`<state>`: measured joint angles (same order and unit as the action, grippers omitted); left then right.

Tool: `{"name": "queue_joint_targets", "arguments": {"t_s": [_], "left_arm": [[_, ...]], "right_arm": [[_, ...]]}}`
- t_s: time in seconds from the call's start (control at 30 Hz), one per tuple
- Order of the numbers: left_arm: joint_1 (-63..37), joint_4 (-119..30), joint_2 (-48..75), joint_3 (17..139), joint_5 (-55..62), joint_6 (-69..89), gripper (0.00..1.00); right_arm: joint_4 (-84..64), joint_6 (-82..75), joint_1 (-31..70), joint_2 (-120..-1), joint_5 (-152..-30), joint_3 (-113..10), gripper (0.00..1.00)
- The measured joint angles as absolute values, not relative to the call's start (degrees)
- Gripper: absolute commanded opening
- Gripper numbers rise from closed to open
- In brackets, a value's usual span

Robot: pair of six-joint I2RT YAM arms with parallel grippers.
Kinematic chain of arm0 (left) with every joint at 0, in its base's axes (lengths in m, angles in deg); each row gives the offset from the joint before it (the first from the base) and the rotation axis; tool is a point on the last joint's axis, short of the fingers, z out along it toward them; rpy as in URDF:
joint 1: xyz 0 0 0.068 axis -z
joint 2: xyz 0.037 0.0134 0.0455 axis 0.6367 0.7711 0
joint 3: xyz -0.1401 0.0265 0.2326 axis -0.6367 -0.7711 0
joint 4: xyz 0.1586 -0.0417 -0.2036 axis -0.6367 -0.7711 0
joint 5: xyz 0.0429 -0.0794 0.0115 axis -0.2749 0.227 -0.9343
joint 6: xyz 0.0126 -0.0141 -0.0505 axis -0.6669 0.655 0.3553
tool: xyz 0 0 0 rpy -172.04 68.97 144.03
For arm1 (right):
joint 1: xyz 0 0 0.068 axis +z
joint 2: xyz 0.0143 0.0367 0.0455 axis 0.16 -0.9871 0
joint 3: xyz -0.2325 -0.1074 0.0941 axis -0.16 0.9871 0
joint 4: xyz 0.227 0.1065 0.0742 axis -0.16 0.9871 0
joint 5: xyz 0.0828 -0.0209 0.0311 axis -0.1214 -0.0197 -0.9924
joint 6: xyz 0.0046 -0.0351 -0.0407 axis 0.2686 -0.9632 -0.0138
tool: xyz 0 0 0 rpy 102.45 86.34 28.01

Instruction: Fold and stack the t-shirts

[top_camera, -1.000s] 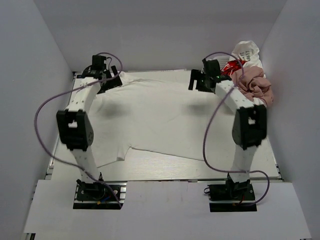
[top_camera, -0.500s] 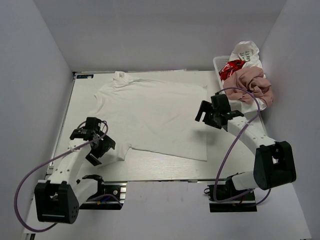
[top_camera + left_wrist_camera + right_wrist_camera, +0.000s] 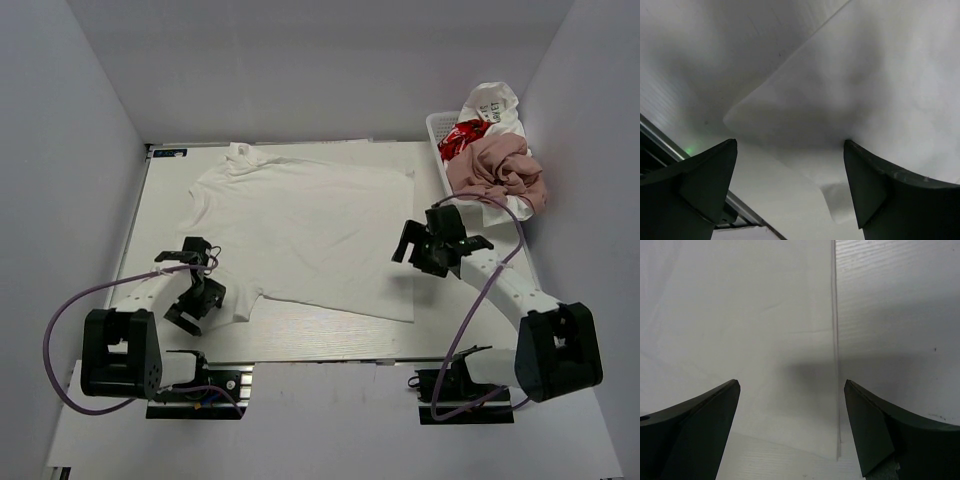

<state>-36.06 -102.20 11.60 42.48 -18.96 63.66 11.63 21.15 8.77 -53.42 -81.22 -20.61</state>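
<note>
shirt (image 3: pixel 310 225) spread flat; left claw (image 3: pixel 200 298) and right claw (image 3: pixel 424 250), both wide, have pulled back to its near side, ready to fold.

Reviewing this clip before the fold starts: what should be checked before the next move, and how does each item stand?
White t-shirt spread flat on the table: ok.
Left gripper open over the near-left sleeve: ok.
Right gripper open over the shirt's right edge: ok.
Neither gripper holds cloth: ok.
Other shirts heaped in the basket, apart from the spread one: ok.
Gripper height above cloth: cannot tell.
</note>
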Motion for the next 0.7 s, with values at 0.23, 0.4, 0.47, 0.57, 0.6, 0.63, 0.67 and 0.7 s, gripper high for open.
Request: {"name": "queue_joint_targets", "arguments": {"t_s": [0.23, 0.4, 0.47, 0.57, 0.6, 0.63, 0.67, 0.7], "left_arm": [[-36.3, -96.5, 11.0, 41.0, -18.1, 64.9, 0.38], [-36.5, -95.2, 10.6, 40.7, -18.5, 64.1, 0.01], [-36.5, -94.9, 9.7, 40.3, -18.5, 63.9, 0.0], [-36.5, -94.3, 8.1, 39.4, -18.3, 63.6, 0.0], [-36.5, -94.2, 7.6, 39.2, -18.3, 63.5, 0.0], [-36.5, -94.2, 7.2, 38.9, -18.3, 63.4, 0.0], [-36.5, -94.2, 6.9, 38.9, -18.3, 63.3, 0.0], [-36.5, -94.3, 6.7, 38.8, -18.2, 63.2, 0.0]], "right_arm": [[14.7, 21.8, 9.3, -46.0, -82.1, -12.7, 0.9], [17.2, 23.1, 11.2, -45.2, -82.3, -8.7, 0.83], [17.9, 23.7, 12.1, -45.5, -82.3, -8.5, 0.77], [18.0, 24.8, 13.5, -46.4, -82.3, -8.5, 0.73], [18.2, 25.3, 13.9, -46.7, -82.3, -8.5, 0.73], [18.4, 25.8, 14.5, -46.9, -82.3, -8.5, 0.73], [18.8, 26.3, 14.9, -47.0, -82.3, -8.5, 0.73], [19.6, 27.0, 15.5, -47.1, -82.3, -8.5, 0.76]]}}
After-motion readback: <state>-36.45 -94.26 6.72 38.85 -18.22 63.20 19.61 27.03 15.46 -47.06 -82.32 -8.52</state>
